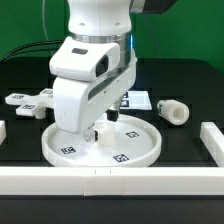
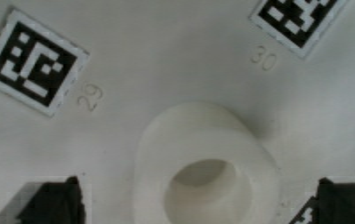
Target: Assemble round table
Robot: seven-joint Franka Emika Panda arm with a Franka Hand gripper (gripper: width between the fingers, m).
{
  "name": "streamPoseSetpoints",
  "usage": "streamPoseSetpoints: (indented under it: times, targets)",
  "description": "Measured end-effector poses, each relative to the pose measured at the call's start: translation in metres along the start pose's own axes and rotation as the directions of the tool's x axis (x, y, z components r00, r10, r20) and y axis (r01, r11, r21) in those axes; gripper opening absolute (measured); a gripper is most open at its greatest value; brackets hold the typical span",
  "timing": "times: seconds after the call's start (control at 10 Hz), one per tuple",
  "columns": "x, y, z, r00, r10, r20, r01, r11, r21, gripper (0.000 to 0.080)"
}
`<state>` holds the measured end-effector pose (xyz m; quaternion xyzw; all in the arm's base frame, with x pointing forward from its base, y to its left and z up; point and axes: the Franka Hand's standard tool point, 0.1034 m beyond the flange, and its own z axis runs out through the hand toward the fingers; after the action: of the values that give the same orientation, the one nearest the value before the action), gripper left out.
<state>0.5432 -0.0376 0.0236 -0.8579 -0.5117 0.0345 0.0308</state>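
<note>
The large round rimmed disc lies flat on the black table near the front, with square tags on its face. My gripper hangs straight down over the disc's middle, just above it. In the wrist view the disc face fills the picture, with a raised hollow hub at its centre. My gripper is open and empty, with the dark fingertips standing wide on either side of the hub. The short thick cylinder leg lies on its side at the exterior view's right. The small cross-shaped base lies at the left.
The marker board lies flat behind the disc. Long white border walls run along the front, with short pieces at the right and the left.
</note>
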Motion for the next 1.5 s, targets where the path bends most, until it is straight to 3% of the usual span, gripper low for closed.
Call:
streamPoseSetpoints:
  times: [0.4,0.5,0.6,0.7,1.2,1.5]
  targets:
    - [-0.003,-0.003,0.008,1.000,0.002,0.005,-0.002,1.000,0.013,0.0628]
    - [-0.003,-0.003,0.008,1.000,0.001,0.005,-0.001,1.000,0.013,0.0497]
    - [-0.003,-0.003,0.008,1.000,0.001,0.005,-0.001,1.000,0.013,0.0497]
    - [-0.003,-0.003,0.008,1.000,0.001,0.005,-0.001,1.000,0.013,0.0409]
    - [-0.001,-0.003,0.008,1.000,0.004,0.006,-0.004,1.000,0.012,0.0409]
    - [0.026,-0.013,0.008,1.000,-0.030,-0.001,0.030,1.000,0.005,0.0409]
